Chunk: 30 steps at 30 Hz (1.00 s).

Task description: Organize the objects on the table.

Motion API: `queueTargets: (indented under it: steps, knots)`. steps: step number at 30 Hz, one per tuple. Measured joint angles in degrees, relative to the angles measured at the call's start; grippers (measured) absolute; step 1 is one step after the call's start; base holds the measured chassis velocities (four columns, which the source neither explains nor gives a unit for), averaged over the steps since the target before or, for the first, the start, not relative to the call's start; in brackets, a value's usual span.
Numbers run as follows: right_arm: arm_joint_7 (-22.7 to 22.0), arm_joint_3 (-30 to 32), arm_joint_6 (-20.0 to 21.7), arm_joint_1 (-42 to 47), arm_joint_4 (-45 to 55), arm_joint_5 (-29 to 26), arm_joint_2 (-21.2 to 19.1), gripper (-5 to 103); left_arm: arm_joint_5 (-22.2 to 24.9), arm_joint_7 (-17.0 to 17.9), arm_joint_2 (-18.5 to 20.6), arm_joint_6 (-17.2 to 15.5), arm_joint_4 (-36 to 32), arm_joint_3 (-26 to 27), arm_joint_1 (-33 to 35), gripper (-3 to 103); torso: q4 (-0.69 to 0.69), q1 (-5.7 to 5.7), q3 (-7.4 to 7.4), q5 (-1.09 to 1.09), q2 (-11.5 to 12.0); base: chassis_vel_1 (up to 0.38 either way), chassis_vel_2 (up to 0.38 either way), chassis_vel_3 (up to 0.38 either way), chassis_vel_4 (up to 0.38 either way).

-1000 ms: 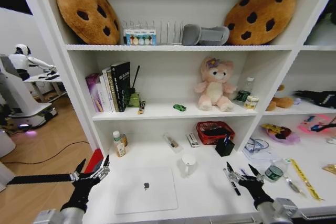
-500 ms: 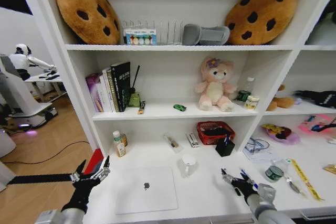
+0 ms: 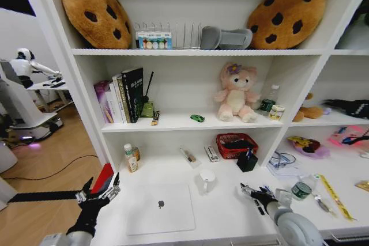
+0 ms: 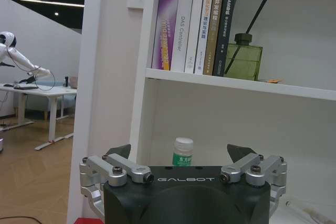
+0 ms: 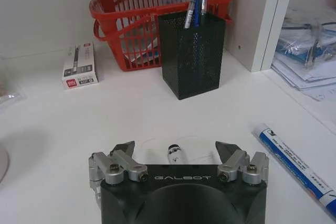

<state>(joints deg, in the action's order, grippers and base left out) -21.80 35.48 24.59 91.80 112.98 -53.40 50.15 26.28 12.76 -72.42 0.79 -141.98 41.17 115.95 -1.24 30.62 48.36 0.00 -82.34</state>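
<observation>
**Right pincer low over a pen on the white table**

We see our right pincer [image 5: 175,153] spread wide, its fingertips either side of a black and white pen [image 5: 176,155] that lies on the table [image 3: 228,211]; whether they touch it we cannot tell. Just to the right of it lies a blue pen [image 5: 295,170], flat on the white top. Farther back stand a black mesh pen holder [image 5: 192,53] and, behind it, a red basket [image 5: 142,19], with a small white box [image 5: 80,65] to the left.

In the head view the right pincer [image 3: 258,194] sits near the table's front edge, right of the closed silver laptop [image 3: 160,208] and a white cup [image 3: 206,178]. The yellow ruler [image 3: 334,196] lies at the far right, and the tiny green toy car [image 3: 198,118] rests on the shelf above, left of a pink plush bear [image 3: 236,93].

Our left pincer [image 3: 100,189] hangs spread and empty off the table's left end, above the wooden floor.
</observation>
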Motion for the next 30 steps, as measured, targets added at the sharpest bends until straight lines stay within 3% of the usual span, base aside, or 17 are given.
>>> queueTargets:
  steps: [3, 6, 8, 10, 13, 17, 19, 25, 26, 30]
  knots:
    - [0.3, -1.3, -0.1, -0.8, -1.5, 0.3, -0.2, 85, 0.0, 0.1, -0.1, 0.0, -0.1, 0.2, 0.1, 100, -0.01, 0.00, 0.00, 0.00, 0.0, 0.000, 0.000, 0.000, 0.000]
    - [0.7, -2.4, -0.5, -1.7, -2.7, 1.1, -0.1, 91, 0.0, 0.2, -0.4, 0.0, -0.3, 0.2, 0.2, 100, 0.00, 0.00, 0.00, -0.01, 0.0, 0.000, 0.000, 0.000, 0.000]
    - [0.9, -3.0, -0.7, -2.2, -3.1, 1.7, 0.0, 76, -0.1, 0.3, -0.4, 0.0, -0.3, 0.2, 0.2, 100, 0.00, 0.00, 0.00, -0.02, 0.0, 0.000, 0.000, 0.000, 0.000]
    - [0.9, -3.0, -0.7, -2.2, -3.0, 1.8, -0.1, 76, -0.1, 0.3, -0.4, 0.0, -0.4, 0.2, 0.2, 100, 0.00, 0.00, -0.01, -0.02, 0.0, 0.000, 0.000, 0.000, 0.000]
    - [0.9, -2.8, -0.7, -1.9, -2.4, 1.8, -0.2, 60, 0.0, 0.4, -0.4, 0.0, -0.4, 0.3, 0.1, 100, 0.00, 0.00, 0.00, 0.00, 0.0, 0.000, 0.000, 0.000, 0.000]
    - [0.7, -2.7, -0.7, -1.7, -2.1, 2.1, 0.0, 48, -0.1, 0.4, -0.3, 0.0, -0.4, 0.2, 0.1, 100, 0.00, 0.00, 0.00, 0.01, 0.0, 0.000, 0.000, 0.000, 0.000]
    - [0.4, -2.7, -0.7, -1.5, -1.7, 2.4, 0.4, 37, -0.3, 0.5, -0.3, 0.0, -0.2, -0.1, -0.1, 100, 0.00, 0.00, 0.00, 0.01, 0.0, 0.000, 0.000, 0.000, 0.000]
    - [0.3, -2.5, -0.7, -1.0, -1.0, 2.9, 0.7, 22, -0.3, 0.5, -0.3, 0.1, -0.3, 0.0, 0.1, 100, 0.00, 0.00, 0.00, 0.00, 0.0, 0.000, 0.000, 0.000, 0.000]
    - [0.2, -2.4, -0.8, -0.9, -0.8, 2.9, 0.6, 11, -0.3, 0.5, -0.2, 0.2, -0.4, 0.2, 0.1, 100, 0.00, 0.00, 0.00, 0.00, 0.0, 0.000, 0.000, 0.000, 0.000]
    - [0.2, -2.1, -0.8, -0.7, -0.5, 2.6, 0.6, 6, -0.2, 0.5, -0.2, 0.2, -0.5, 0.3, 0.2, 100, -0.01, 0.00, 0.00, 0.01, 0.0, 0.000, 0.000, 0.000, 0.000]
